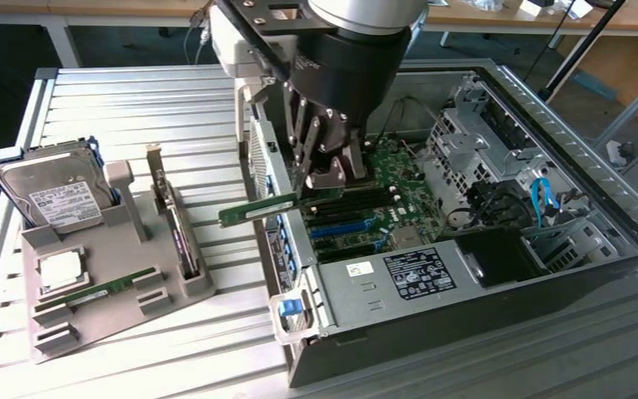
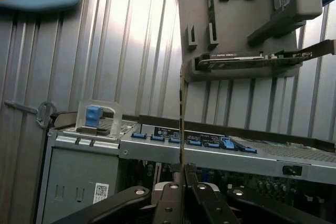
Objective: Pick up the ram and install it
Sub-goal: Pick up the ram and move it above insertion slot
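Carriage of the ram to the board is the step we judge to be in hand: the stick is off its holder and in the air, not yet seated. The claw is clamped on one end of it, fingers pinched together on the thin green board. It hangs over the open computer case, just above the motherboard.

In the exterior view, the free length of the ram runs out from the claw toward eight o'clock. It crosses above the near case wall and lies close to level. The black memory slots lie just beyond the claw at about four o'clock, near it but not touching the stick. From the wrist view we see the ram edge-on, a thin line rising from between the claw's fingers.

Seating, as we judge it, calls for the stick's long edge to be squared to one slot and set directly over it. A straight, even press should follow (a skewed entry could jam it).

The twin stick lies in the grey fixture tray, well apart at about eight o'clock from the claw.
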You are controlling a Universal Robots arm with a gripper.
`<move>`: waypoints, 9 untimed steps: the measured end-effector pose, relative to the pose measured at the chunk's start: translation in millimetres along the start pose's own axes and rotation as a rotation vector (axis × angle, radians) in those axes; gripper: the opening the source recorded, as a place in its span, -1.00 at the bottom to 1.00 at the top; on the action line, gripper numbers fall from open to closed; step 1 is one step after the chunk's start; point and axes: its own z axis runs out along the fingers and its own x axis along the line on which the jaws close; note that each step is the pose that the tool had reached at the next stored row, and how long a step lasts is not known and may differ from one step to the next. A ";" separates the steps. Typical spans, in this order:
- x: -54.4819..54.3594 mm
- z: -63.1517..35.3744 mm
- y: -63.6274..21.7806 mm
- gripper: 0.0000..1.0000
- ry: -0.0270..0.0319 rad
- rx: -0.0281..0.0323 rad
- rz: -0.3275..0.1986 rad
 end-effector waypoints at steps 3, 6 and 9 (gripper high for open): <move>1.0 -0.4 -7.7 -0.76 0.0000 0.0000 0.000; 2.2 -0.8 -16.4 -0.76 0.0000 0.0000 0.000; 3.3 -1.1 -24.0 -0.76 0.0000 0.0000 0.000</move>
